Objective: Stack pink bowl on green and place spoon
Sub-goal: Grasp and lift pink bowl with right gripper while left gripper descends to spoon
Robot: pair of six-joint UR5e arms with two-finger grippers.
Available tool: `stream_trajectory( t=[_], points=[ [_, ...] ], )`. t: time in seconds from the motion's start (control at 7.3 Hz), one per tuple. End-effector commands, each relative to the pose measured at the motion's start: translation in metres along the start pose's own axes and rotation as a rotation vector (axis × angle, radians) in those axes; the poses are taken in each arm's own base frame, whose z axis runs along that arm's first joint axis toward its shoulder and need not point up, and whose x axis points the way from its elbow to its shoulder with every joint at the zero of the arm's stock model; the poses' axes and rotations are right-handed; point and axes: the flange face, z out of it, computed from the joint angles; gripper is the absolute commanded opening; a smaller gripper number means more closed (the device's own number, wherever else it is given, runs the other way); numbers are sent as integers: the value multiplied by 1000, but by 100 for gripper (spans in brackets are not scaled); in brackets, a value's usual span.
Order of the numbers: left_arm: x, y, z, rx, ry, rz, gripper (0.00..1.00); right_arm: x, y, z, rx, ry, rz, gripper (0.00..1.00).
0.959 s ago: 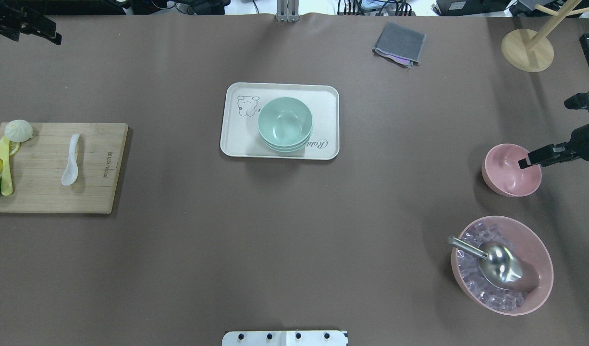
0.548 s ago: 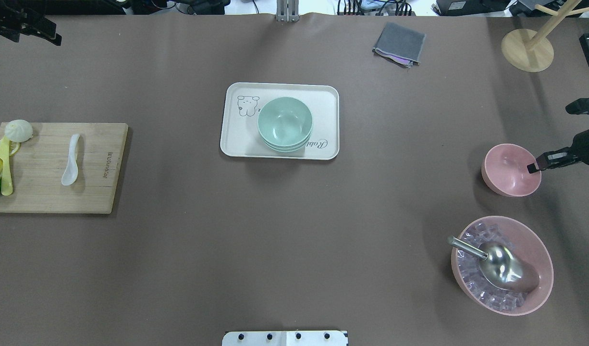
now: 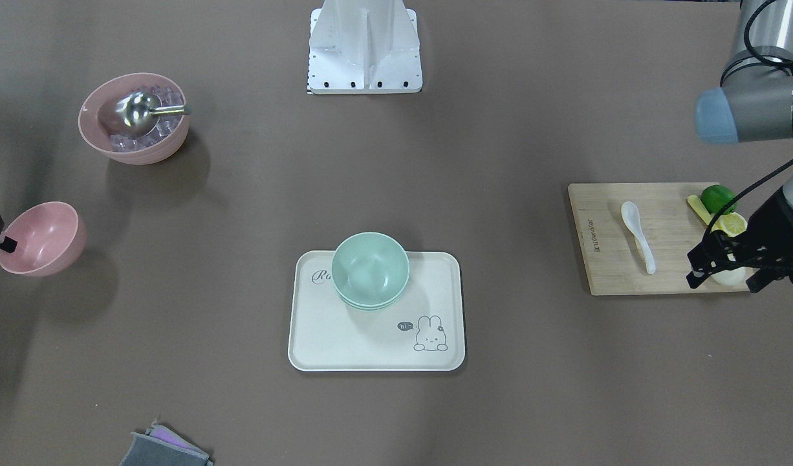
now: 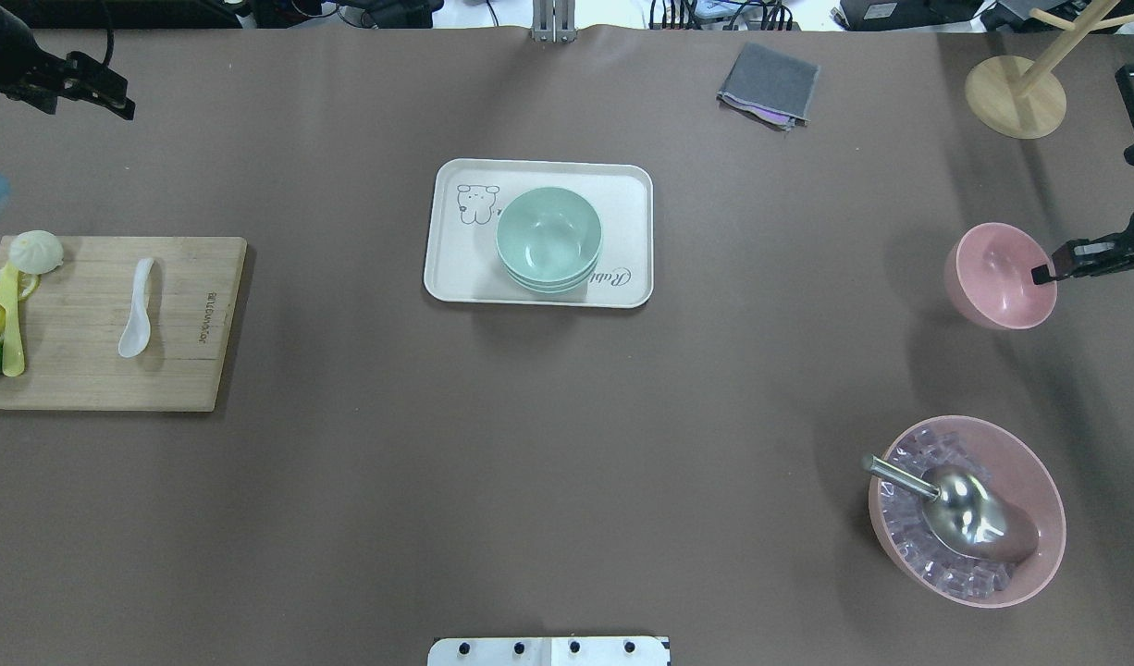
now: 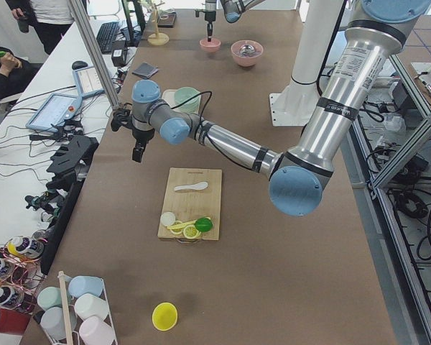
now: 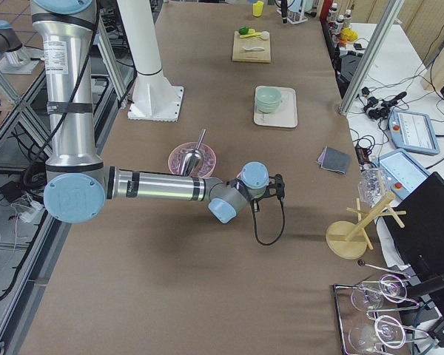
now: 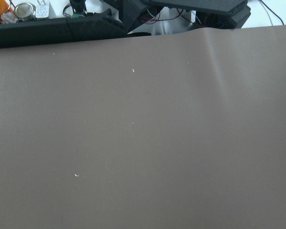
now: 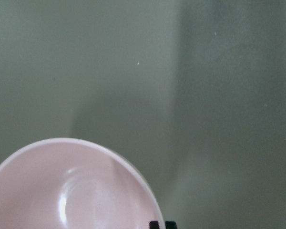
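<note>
The pink bowl [image 4: 997, 276] hangs tilted above the table at the right edge, with its shadow below it. My right gripper [image 4: 1043, 275] is shut on its rim; the bowl also shows in the front view [image 3: 41, 246] and the right wrist view [image 8: 71, 191]. Stacked green bowls [image 4: 548, 239] sit on a white tray [image 4: 456, 268] mid-table. A white spoon [image 4: 137, 310] lies on a wooden cutting board [image 4: 188, 370] at the left. My left gripper [image 3: 726, 275] is open and empty, hovering by the board's far end, apart from the spoon.
A large pink bowl of ice cubes [image 4: 1039, 546] with a metal scoop [image 4: 955, 504] stands front right. A grey cloth [image 4: 769, 83] and a wooden stand [image 4: 1016, 97] are at the far right. Lemon slices, a lime [image 3: 718, 196] and a bun [image 4: 36, 250] sit on the board.
My right gripper closed on the pink bowl's rim and lifted it off the table, carrying it toward the far side. My left gripper shifted slightly toward the table's middle.
</note>
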Motion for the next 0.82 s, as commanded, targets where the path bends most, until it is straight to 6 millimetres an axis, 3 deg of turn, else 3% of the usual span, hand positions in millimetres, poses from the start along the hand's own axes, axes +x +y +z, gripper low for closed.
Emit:
stream_trajectory(
  t=[0.0,0.27,0.68],
  points=[
    [-13,35,34,-71,-23,-55,98,-38,-50,-29,76,-48,84,0],
    [-23,72,52,-115,-35,-83,98,-89,-89,-43,112,-99,125,0],
    [-25,132,98,-90,-38,-136,98,-145,-110,-55,132,-154,143,0]
  ],
)
